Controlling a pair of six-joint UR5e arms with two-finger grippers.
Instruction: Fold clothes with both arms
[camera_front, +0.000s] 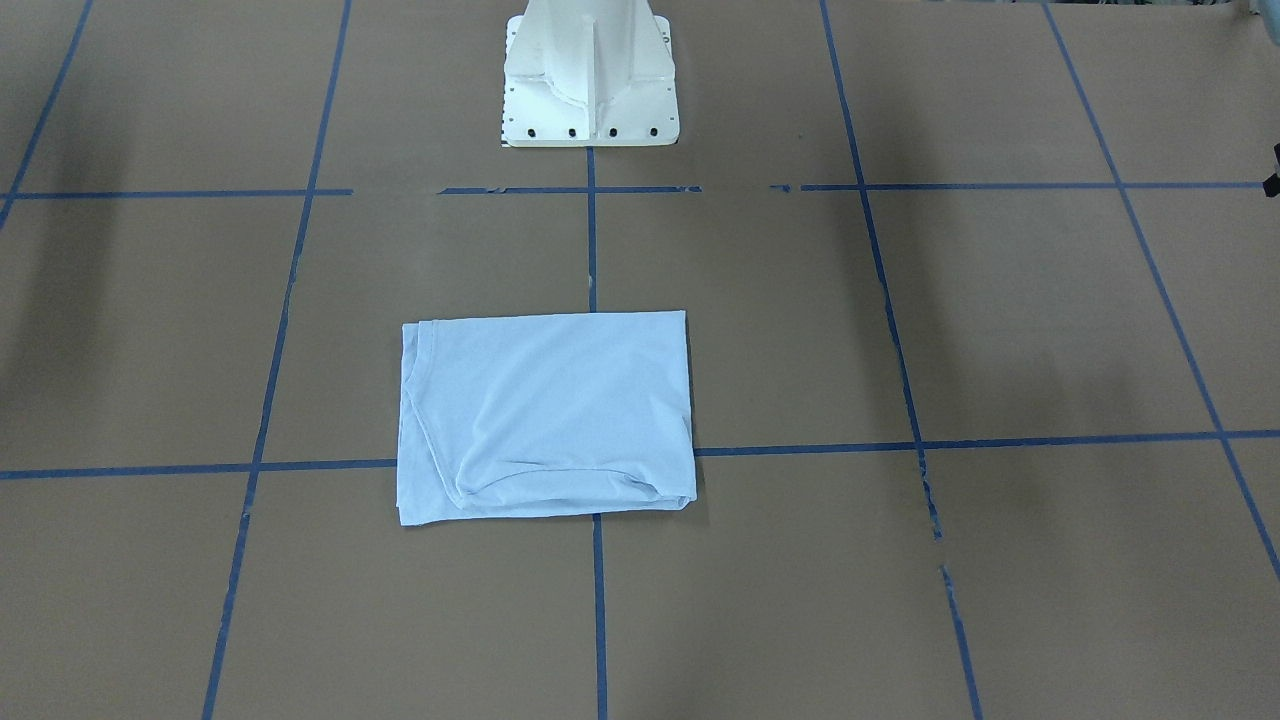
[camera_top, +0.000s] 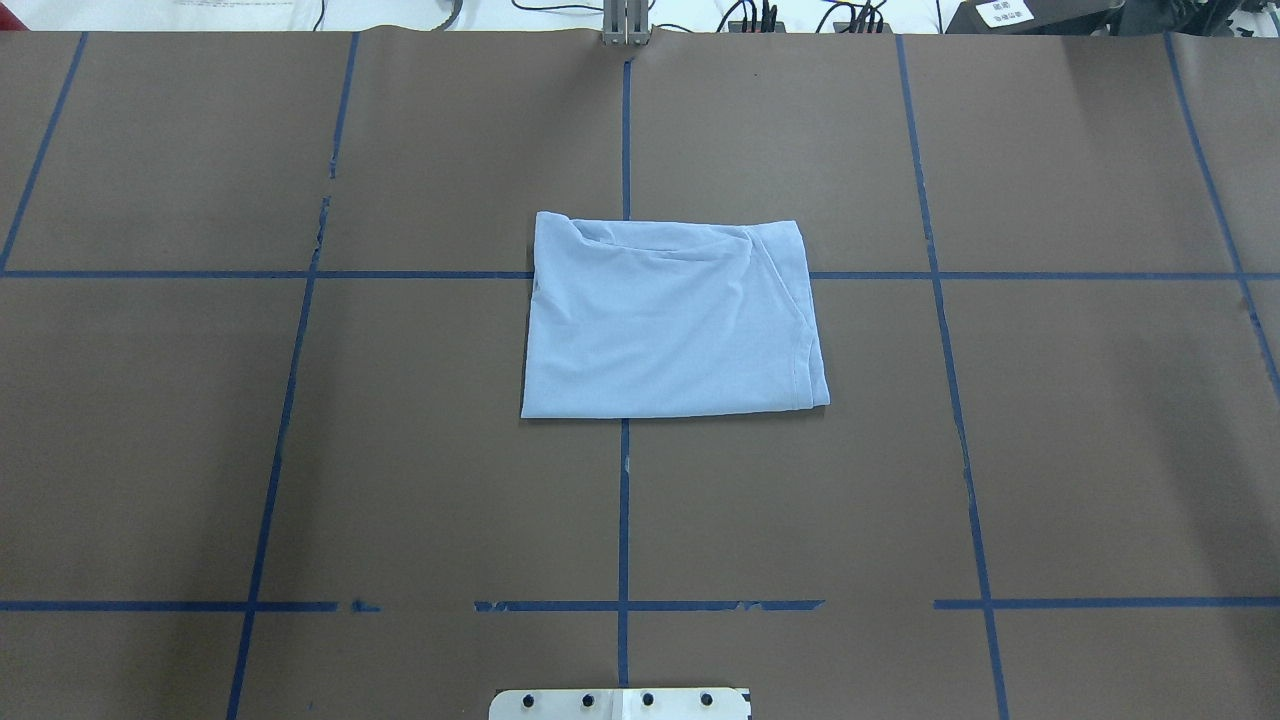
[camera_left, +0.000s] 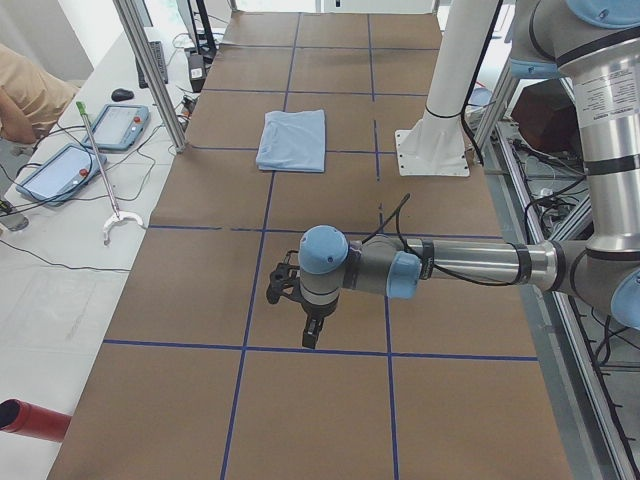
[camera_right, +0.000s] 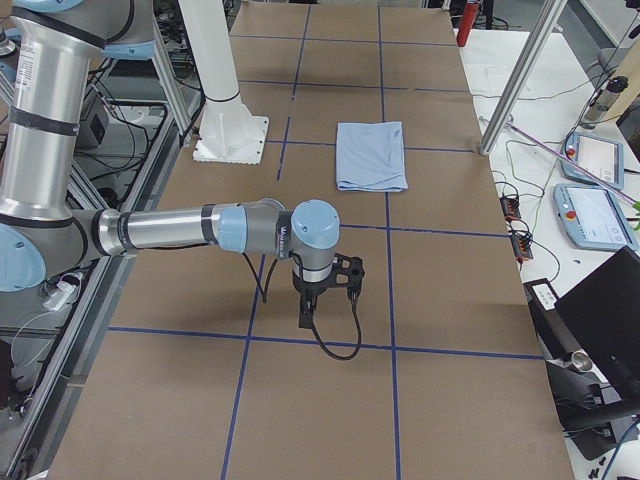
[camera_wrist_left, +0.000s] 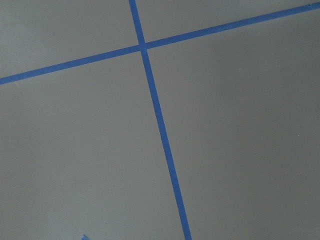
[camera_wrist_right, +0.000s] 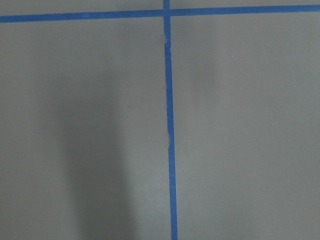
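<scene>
Table (camera_top: 200, 450) inspected: left arm (camera_left: 470, 265) stands off at nine o'clock, right arm (camera_right: 170, 228) at three, about equally far from the folded T-shirt (camera_top: 672, 320) lying centre, long axis nine-to-three. Left gripper (camera_left: 310, 338) and right gripper (camera_right: 306, 318) carry nothing; I cannot tell their opening.

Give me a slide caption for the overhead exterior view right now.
Light blue T-shirt folded into a rectangle, lying at the centre of the brown, blue-taped table.

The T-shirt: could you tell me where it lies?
Overhead view: the folded T-shirt lies mid-table across the central blue tape line, ahead of the pedestal base.
</scene>
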